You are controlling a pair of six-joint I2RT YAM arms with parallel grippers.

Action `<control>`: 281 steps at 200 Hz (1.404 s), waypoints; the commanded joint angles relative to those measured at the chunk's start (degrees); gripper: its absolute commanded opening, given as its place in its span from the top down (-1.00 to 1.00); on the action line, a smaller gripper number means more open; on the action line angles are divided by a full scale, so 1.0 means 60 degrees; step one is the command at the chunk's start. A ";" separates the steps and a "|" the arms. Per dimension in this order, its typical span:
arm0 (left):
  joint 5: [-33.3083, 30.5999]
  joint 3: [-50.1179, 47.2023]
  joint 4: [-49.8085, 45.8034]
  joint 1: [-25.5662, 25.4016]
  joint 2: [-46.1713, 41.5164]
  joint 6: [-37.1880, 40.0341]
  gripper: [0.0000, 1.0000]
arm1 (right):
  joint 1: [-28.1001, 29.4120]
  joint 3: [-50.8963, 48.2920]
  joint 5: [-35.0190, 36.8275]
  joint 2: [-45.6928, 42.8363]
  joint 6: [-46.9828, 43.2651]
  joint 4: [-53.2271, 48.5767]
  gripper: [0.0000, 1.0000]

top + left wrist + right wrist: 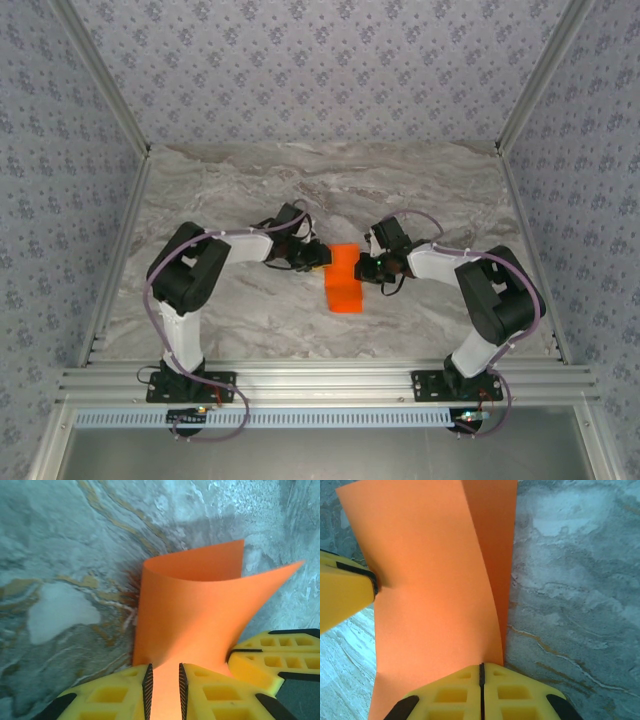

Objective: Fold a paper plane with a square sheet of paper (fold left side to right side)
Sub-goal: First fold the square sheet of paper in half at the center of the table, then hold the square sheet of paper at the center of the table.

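A thin, bright orange sheet of paper [345, 285] sits at the middle of the grey marbled stone-look tabletop [300, 190], between the two black-and-white arms, which reach in from either side. From the top camera it looks like a narrow upright strip running from far to near, with a paler face on top and a darker edge at its near end.

The left gripper [320, 256] meets the far left corner of the strip. The right gripper [368, 266] meets its right edge, slightly nearer.

At the left wrist, the orange sheet of paper [190, 610] curls up off the tabletop [60, 555] in a loose bend, with one flap standing behind the other. The left gripper [163, 672] has its yellow jaws a narrow gap apart. Orange fills that gap, but I cannot tell whether the jaws pinch the paper or only rest against it. One yellow finger [265, 655] of the right gripper touches the paper's right side.

At the right wrist, the right gripper [481, 667] has its yellow jaws pressed together, leaving only a thin dark seam between them. They are at the right edge of the orange sheet of paper [430, 580], which rises away from them in two overlapping layers above the tabletop [570, 580]. A yellow finger [342, 597] of the left gripper touches the paper's left edge, where the paper dimples slightly.
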 commanded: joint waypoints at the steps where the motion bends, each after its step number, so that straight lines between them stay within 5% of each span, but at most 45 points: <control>1: -0.0293 0.0054 -0.0421 0.0209 -0.0276 0.0427 0.53 | 0.0042 -0.0232 0.0663 0.0433 -0.0188 -0.1347 0.88; 52: -0.0207 -0.0096 -0.0114 -0.0053 -0.1080 0.0514 0.52 | 0.0058 -0.0148 0.0583 0.0446 -0.0191 -0.1313 0.88; 132: -0.0206 0.1121 -0.0260 -0.0678 0.0325 0.0480 0.53 | 0.0107 -0.0079 0.0507 0.0494 -0.0198 -0.1276 0.88; 281: -0.1419 0.0682 -0.1314 -0.1225 0.0767 0.0658 0.54 | -0.0356 0.0362 -0.0970 -0.0656 -0.0082 -0.0395 0.90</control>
